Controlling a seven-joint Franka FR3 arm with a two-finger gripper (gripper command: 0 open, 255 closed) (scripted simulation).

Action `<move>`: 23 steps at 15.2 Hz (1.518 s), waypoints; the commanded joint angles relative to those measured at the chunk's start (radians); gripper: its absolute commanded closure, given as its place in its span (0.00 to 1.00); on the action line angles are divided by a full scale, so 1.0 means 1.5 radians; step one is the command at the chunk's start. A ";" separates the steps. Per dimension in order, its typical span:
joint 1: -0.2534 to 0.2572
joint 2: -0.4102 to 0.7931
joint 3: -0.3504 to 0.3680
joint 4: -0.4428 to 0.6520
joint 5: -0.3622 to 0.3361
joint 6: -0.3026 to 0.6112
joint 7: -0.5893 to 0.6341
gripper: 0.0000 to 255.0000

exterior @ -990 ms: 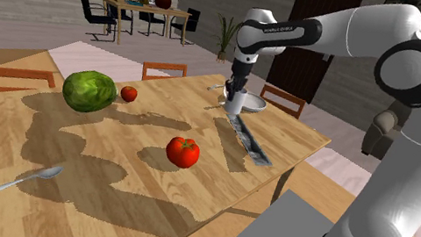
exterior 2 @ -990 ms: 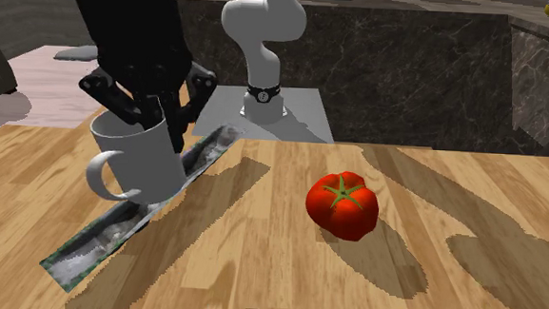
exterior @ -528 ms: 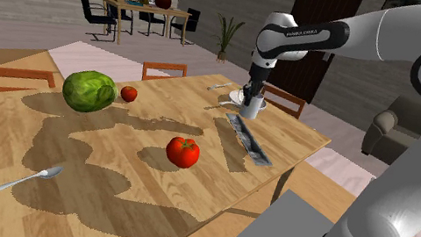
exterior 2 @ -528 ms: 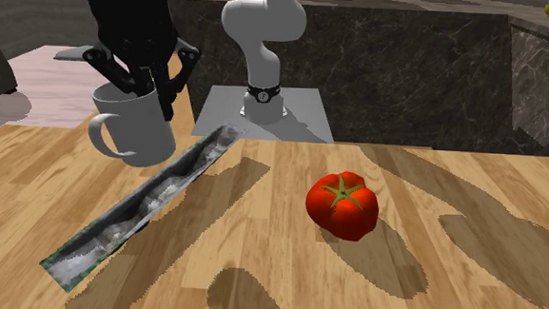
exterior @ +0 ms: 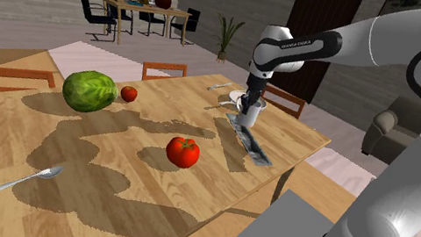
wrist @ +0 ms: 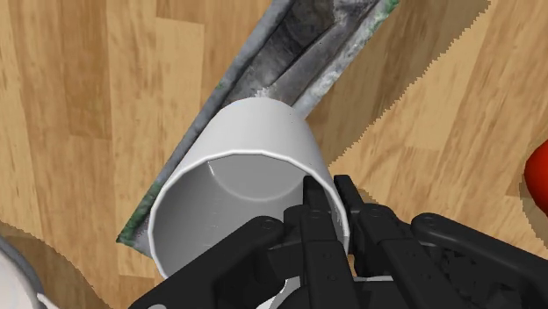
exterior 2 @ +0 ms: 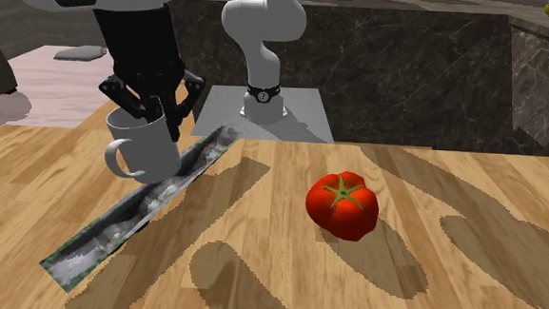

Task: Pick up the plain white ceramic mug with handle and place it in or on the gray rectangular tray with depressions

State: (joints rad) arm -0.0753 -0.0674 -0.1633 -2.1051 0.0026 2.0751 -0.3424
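1 white mug (exterior 2: pixel 144 151), handle sideways, tilted, over the long gray tray (exterior 2: pixel 107 235). 1 black pincer (exterior 2: pixel 153 112), clamped on the mug's rim beside the tray. 1 red tomato (exterior 2: pixel 343 205) on the desk (exterior 2: pixel 277 273), well apart from the tray.

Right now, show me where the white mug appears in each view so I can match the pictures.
Shoulder view: white mug right of centre, in the gripper, above the gray tray's far end.
Second exterior view: mug upper left, handle toward that view's left, hanging over the tray.
Wrist view: mug clasped at its rim, mouth toward the camera, tray beyond it.
Shared landmark: the tray.
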 commanded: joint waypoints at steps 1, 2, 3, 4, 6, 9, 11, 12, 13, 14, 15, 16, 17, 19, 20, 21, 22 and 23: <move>0.000 0.007 0.000 -0.012 0.001 0.019 -0.001 1.00; 0.000 0.010 0.000 -0.018 0.002 0.028 -0.002 1.00; 0.000 0.013 -0.001 -0.023 0.003 0.037 -0.002 1.00; 0.000 0.017 -0.001 -0.029 0.003 0.046 -0.003 1.00; 0.000 0.024 -0.001 -0.039 0.005 0.063 -0.004 1.00; 0.000 0.032 -0.001 -0.049 0.007 0.082 -0.005 1.00; 0.000 0.032 -0.001 -0.049 0.007 0.082 -0.005 1.00; 0.000 0.032 -0.001 -0.049 0.007 0.082 -0.005 1.00; 0.000 0.032 -0.001 -0.049 0.007 0.082 -0.005 1.00; 0.000 0.032 -0.001 -0.049 0.007 0.082 -0.005 1.00; 0.000 0.032 -0.001 -0.049 0.007 0.082 -0.005 1.00; 0.000 0.032 -0.001 -0.049 0.007 0.082 -0.005 1.00; 0.000 0.032 -0.001 -0.049 0.007 0.082 -0.005 0.00; 0.000 0.032 -0.001 -0.049 0.007 0.082 -0.005 0.00; 0.000 0.032 -0.001 -0.049 0.007 0.082 -0.005 0.00; 0.000 0.032 -0.001 -0.049 0.007 0.082 -0.005 0.00; 0.000 0.032 -0.001 -0.049 0.007 0.082 -0.005 0.00; 0.000 0.022 -0.001 -0.038 0.004 0.060 -0.004 0.00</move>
State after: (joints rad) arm -0.0758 -0.0251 -0.1650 -2.1710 0.0112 2.1835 -0.3499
